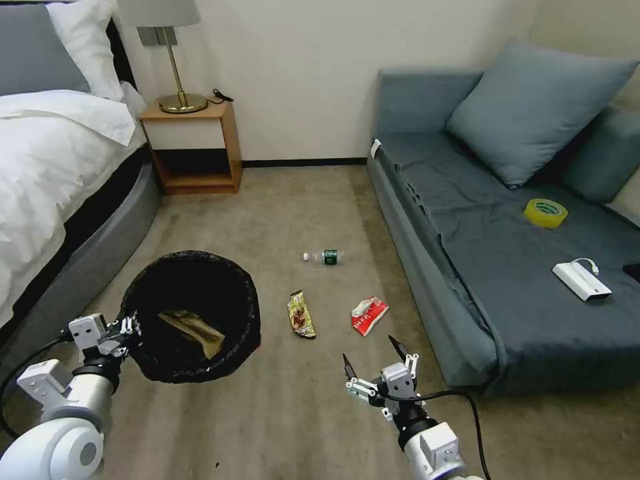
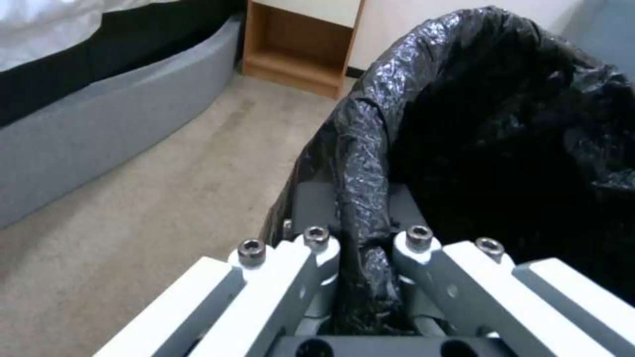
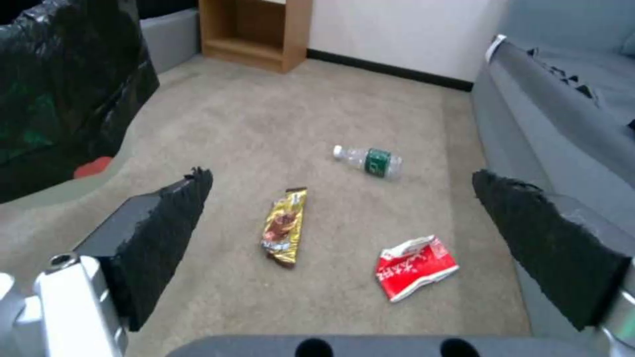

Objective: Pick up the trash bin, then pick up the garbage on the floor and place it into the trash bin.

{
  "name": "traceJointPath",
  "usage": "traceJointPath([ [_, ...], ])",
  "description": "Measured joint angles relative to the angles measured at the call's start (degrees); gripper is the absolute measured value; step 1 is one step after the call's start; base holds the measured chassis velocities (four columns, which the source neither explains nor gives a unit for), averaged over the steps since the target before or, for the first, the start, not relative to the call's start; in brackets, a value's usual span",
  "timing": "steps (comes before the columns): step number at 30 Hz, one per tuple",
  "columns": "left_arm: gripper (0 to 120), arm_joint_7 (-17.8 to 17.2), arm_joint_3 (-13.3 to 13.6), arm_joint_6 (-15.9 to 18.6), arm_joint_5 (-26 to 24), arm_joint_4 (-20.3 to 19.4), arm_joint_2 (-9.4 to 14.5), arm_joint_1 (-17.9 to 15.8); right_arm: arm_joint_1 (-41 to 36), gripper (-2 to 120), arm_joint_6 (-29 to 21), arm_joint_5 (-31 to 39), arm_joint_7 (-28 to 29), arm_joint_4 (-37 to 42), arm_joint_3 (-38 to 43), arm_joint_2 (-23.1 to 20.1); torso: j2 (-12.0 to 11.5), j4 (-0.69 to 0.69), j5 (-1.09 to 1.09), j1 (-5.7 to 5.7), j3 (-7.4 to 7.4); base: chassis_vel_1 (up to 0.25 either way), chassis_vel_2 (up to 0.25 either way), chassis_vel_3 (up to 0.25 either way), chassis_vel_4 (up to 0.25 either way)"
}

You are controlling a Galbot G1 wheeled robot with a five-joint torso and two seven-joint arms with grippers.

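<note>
Three pieces of garbage (image 1: 302, 314) lie on the floor ahead of the spread, empty right hand (image 1: 373, 357), while the left hand (image 2: 362, 258) clamps the trash bin (image 1: 190, 313) rim, so the next pick calls for lowering onto the nearest wrapper.

1. Bedroom, prob. hotel-type: bed (image 1: 47, 160) w/ white linen & pillows at left
2. Wooden nightstand (image 1: 193, 143) beside it, brass lamp (image 1: 175, 60) on top
3. Grey-blue sofa (image 1: 467, 267) w/ cushion (image 1: 533, 110) at right
4. Beige carpet (image 1: 293, 200) between bed & sofa, plain cream wall (image 1: 300, 73) w/ dark skirting
</note>
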Motion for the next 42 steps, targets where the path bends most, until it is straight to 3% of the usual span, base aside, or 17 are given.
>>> traceJointPath([
  [13, 4, 0.72, -2.14, -0.36, -0.27, 1.65, 0.55, -0.45, -0.16, 100, 1.40, 0.01, -1.06, -0.87, -1.07, 0.28, 0.00, 0.00, 0.00, 0.00, -0.01, -0.027, 0.020, 0.028, -0.024],
  [34, 4, 0.78, -2.72, -0.70, -0.10, 1.51, 0.43, -0.27, 0.81, 100, 3.30, -0.70, -1.56, -2.58, -2.57, 0.22, 0.00, 0.00, 0.00, 0.01, 0.01, -0.216, 0.211, 0.216, -0.207],
  [42, 4, 0.90, -2.76, -0.72, 0.05, 1.73, 0.89, -0.04, 5.23, 100, 4.40, 1.23, -1.65, -7.08, -5.73, -0.29, 0.00, 0.00, 0.01, 0.01, 0.00, -0.058, 0.061, 0.047, -0.050],
])
